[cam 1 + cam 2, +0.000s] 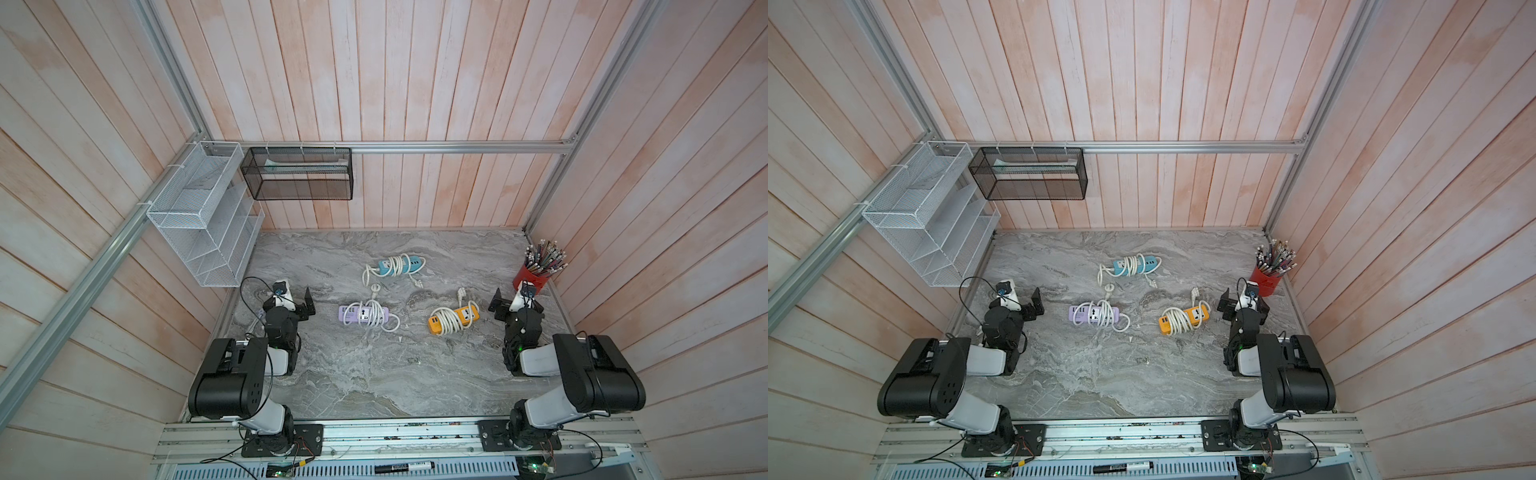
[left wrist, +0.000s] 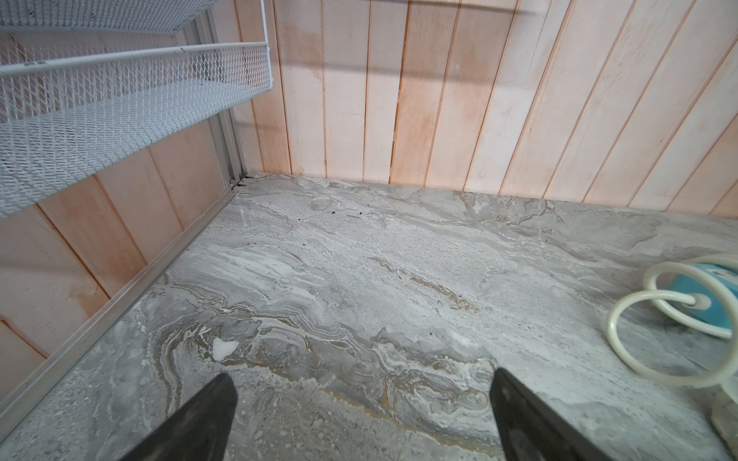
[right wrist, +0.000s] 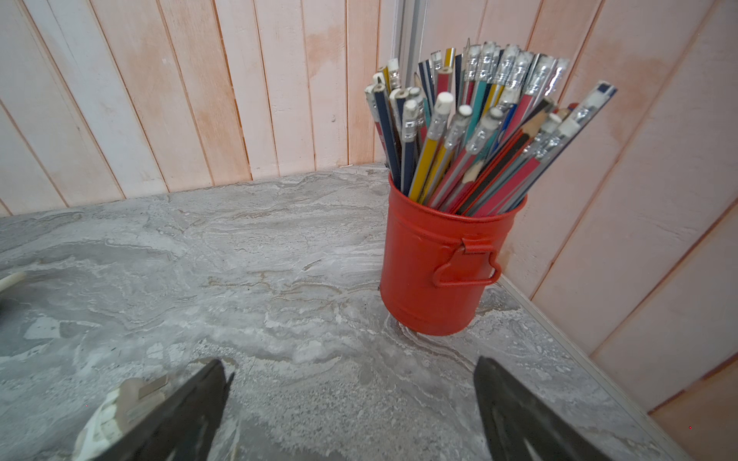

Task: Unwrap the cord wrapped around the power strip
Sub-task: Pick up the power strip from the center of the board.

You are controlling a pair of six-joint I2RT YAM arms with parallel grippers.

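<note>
Judging by how things lie, the unwrapping has not begun. All three strips on the surface (image 1: 374,374) are wound in white cord (image 1: 372,314), and neither arm touches any of them. The blue power strip (image 1: 385,265) lies toward the far edge, about midway along it, with a loose loop of its lead spilling toward the left edge. The purple power strip (image 1: 347,312) sits near the middle of the surface, and the orange power strip (image 1: 435,325) lies tilted between it and the right edge. Each carries several turns round its body, with the plug end reaching toward the far edge, except the blue one's, which points toward the near edge. The task wording does not say which strip is meant, so I take every turn as left to undo.

The left end effector (image 2: 363,383) hangs released near the left edge, jaws spread wide over bare surface with nothing between them. The right end effector (image 3: 351,371) is likewise released and empty near the right edge, facing the far right corner.

In that corner a red bucket (image 3: 435,271) stands upright, packed with pencils (image 3: 479,131), mostly eraser end up. By the far left corner a white mesh organizer (image 1: 199,216) hangs on the wall, with no contents showing in its tiers. A black mesh basket (image 1: 297,191) hangs from the rail above the far edge and holds a flat pale item I cannot identify.
</note>
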